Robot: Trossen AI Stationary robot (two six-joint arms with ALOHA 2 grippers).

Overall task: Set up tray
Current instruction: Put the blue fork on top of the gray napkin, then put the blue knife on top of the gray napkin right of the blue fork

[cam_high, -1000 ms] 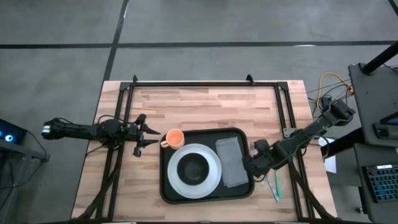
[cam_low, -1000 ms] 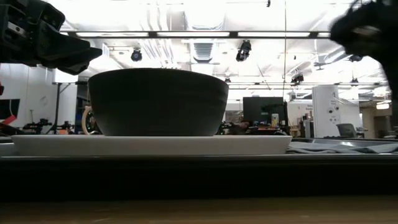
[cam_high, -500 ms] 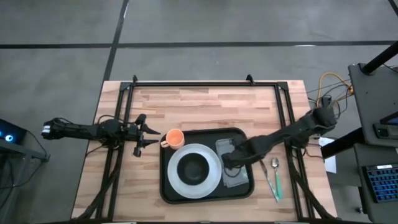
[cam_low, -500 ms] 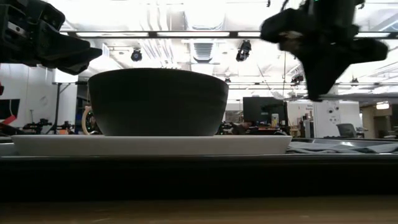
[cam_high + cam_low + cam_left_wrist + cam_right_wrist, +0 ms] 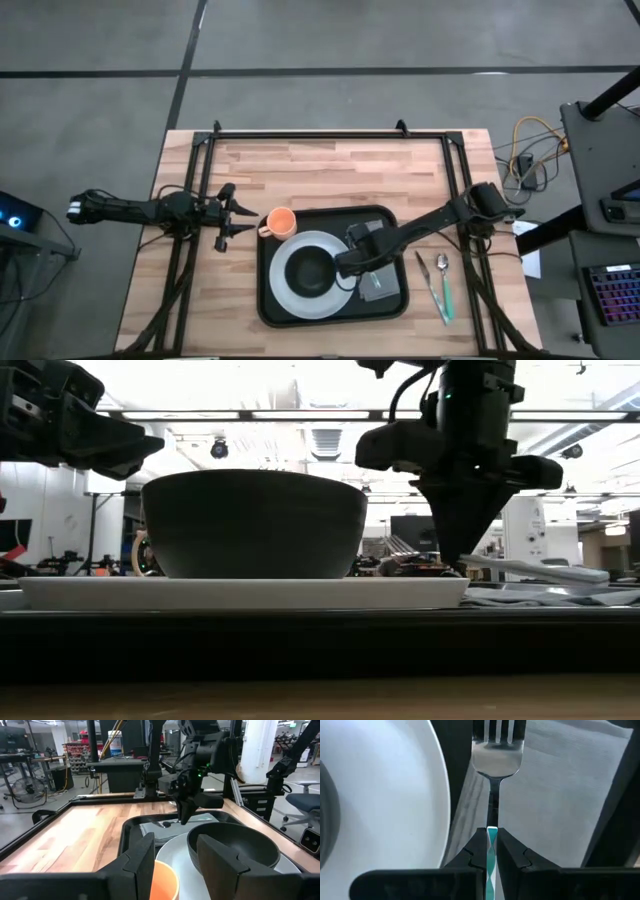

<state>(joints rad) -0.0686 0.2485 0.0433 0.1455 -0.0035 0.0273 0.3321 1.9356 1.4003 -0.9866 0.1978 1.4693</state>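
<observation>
The black tray (image 5: pixel 264 300) holds a white plate (image 5: pixel 290 292) with a dark bowl (image 5: pixel 310 270) on it and a grey napkin (image 5: pixel 390 275) on its right half. My right gripper (image 5: pixel 352 266) points down between the plate's right rim and the napkin, shut on a fork (image 5: pixel 496 755) with a teal handle. My left gripper (image 5: pixel 240 216) waits open and level at the table's left. It faces an orange cup (image 5: pixel 281 222) by the tray's far left corner and is apart from it. My right gripper pinches the fork's teal handle (image 5: pixel 492 834) between its two fingers, at the end where it meets the metal neck. The fingers come from above, pointing steeply down. The fork (image 5: pixel 540 568) sticks out sideways, about level, lifted clear above the napkin's left part.
A spoon (image 5: pixel 442 268) and another teal-handled utensil (image 5: pixel 424 268) lie on the wooden table to the right of the tray. A black frame (image 5: pixel 330 133) runs along the table's far and side edges. Bare wood lies beyond the tray's far rim.
My right gripper, staying shut, has gone from the tray's right rim toward the table's left, across the napkin to the plate's right rim. It has sunk a little and rolled about its own line.
</observation>
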